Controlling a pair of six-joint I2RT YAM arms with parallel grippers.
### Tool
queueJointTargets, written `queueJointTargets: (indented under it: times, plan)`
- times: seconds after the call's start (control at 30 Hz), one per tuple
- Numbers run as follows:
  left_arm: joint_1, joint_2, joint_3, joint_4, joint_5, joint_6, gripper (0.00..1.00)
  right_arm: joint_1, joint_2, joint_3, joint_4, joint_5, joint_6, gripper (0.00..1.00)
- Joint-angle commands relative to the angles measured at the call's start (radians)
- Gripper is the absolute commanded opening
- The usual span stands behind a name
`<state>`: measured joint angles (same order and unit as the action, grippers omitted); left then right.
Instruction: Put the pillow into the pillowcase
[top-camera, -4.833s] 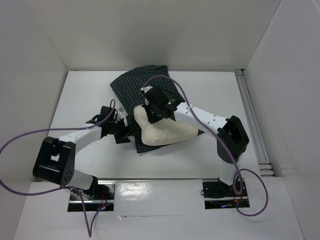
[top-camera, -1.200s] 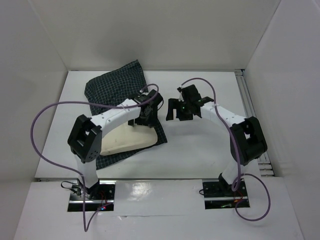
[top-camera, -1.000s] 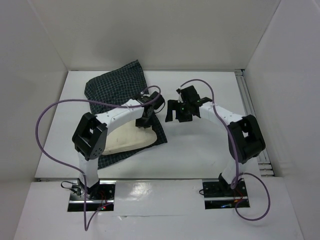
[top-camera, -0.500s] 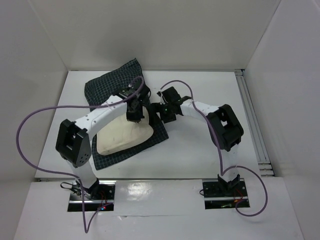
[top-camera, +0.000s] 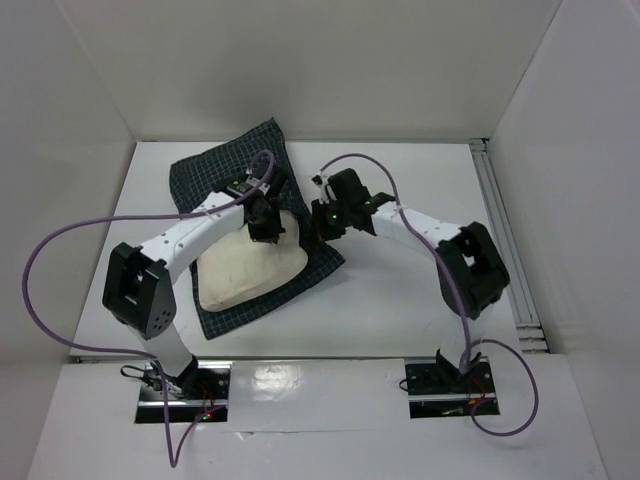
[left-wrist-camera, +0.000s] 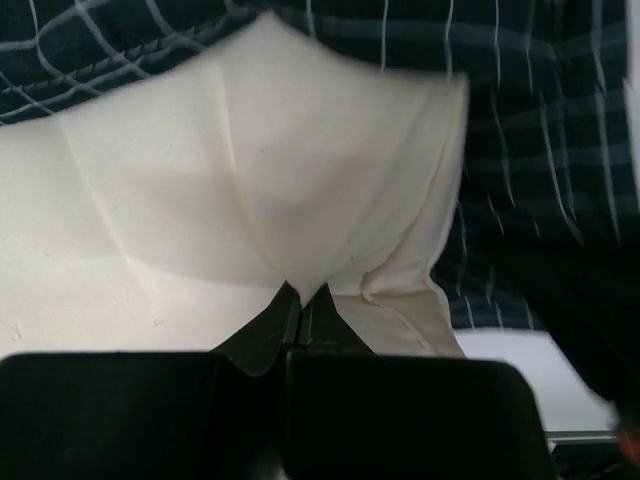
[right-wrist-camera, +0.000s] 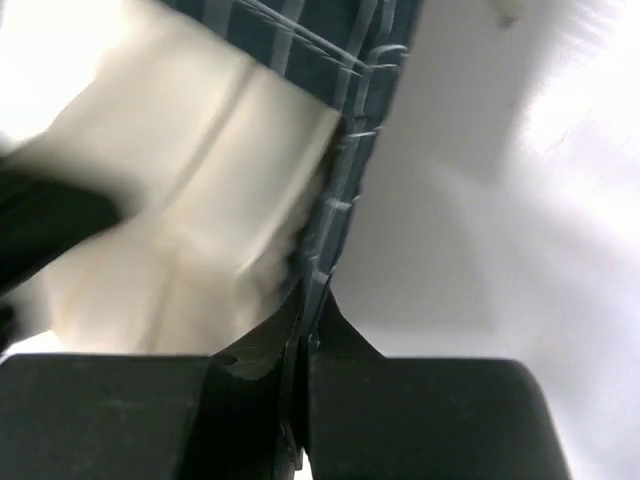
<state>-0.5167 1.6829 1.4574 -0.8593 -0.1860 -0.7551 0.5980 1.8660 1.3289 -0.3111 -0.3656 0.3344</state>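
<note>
Left fingers (left-wrist-camera: 262, 335): pressed tight together, pinching a raised fold of the plump cream-white rectangular fabric pillow (left-wrist-camera: 250, 180), with creases running into the pinch.
Right fingers (right-wrist-camera: 262, 345): closed together on the hem of the dark navy fabric pillowcase with thin white grid lines (right-wrist-camera: 352, 150), where the hem runs along the pillow's side.
Left gripper (top-camera: 266, 225): sits over the pillow's far end, its arm reaching in from the near left.
Right gripper (top-camera: 322, 222): sits at the pillowcase's right edge, just beside the left gripper, with the pillow's far right corner between them.
Pillow position: lies left of the table's middle on the lower layer of the pillowcase, with most of its top bare and one corner uncovered in the left wrist view.
Pillowcase position: spread beneath the pillow, showing along its near and right sides and bunched beyond its far end toward the back wall.
Surface: flat white table (top-camera: 400, 290) enclosed by white wall panels (top-camera: 320, 70).
Cables: purple cable (top-camera: 60, 250) loops out from the left arm, and another arches over the right.
</note>
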Motion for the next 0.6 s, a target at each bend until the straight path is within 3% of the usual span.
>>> queueJointTargets:
  times: [0.0, 0.1, 0.3, 0.57]
  plan:
    - [0.038, 0.023, 0.018, 0.083, -0.029, -0.081, 0.00, 0.008, -0.195, -0.063, 0.001, -0.067, 0.031, 0.00]
    - [0.038, 0.075, 0.061, 0.083, -0.075, -0.127, 0.00, 0.029, -0.335, -0.156, -0.022, -0.139, 0.072, 0.00]
    - [0.047, 0.135, 0.115, 0.094, -0.191, -0.248, 0.00, 0.108, -0.409, -0.324, -0.068, -0.128, 0.100, 0.00]
    - [0.027, 0.207, 0.178, 0.094, -0.263, -0.288, 0.00, 0.120, -0.461, -0.326, -0.215, -0.001, 0.043, 0.00]
